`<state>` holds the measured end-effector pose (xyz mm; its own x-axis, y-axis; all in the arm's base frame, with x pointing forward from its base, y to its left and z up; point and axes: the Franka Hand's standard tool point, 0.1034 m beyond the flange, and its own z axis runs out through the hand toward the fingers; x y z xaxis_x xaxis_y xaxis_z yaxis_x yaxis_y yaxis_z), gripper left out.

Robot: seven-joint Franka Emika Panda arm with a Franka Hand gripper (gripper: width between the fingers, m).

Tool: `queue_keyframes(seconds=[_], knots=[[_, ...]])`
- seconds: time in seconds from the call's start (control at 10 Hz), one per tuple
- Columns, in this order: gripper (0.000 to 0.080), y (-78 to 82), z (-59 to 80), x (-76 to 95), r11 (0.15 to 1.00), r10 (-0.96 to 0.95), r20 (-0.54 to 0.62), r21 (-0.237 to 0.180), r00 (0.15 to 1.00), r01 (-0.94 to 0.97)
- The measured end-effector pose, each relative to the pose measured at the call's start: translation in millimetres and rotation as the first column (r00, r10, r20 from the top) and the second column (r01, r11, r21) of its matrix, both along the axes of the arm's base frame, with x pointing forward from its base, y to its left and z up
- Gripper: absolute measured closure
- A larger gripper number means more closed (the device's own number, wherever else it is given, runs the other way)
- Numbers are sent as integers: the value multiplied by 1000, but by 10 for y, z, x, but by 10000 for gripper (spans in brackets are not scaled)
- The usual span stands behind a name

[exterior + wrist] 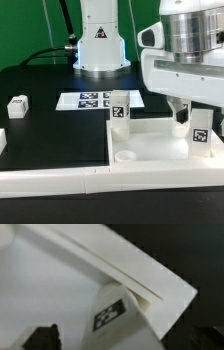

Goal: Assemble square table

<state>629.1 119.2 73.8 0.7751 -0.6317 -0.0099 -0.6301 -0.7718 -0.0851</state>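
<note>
A green curtain or backdrop (30,30) hangs behind everything, its folds faintly visible, with a dark cable (45,50) trailing across it down toward the table. The table (50,125) itself is black and matte, taking up most of the view. The marker board (90,100) lies flat on it near the back. The light is even and bright, with soft shadows.
</note>
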Motion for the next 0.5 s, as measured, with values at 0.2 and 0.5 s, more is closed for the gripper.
queue_keyframes(seconds=[0.2,0.5], knots=[[150,34,18,49,973,229,44,-27,972,-228],[277,35,16,46,990,139,39,-15,990,-138]])
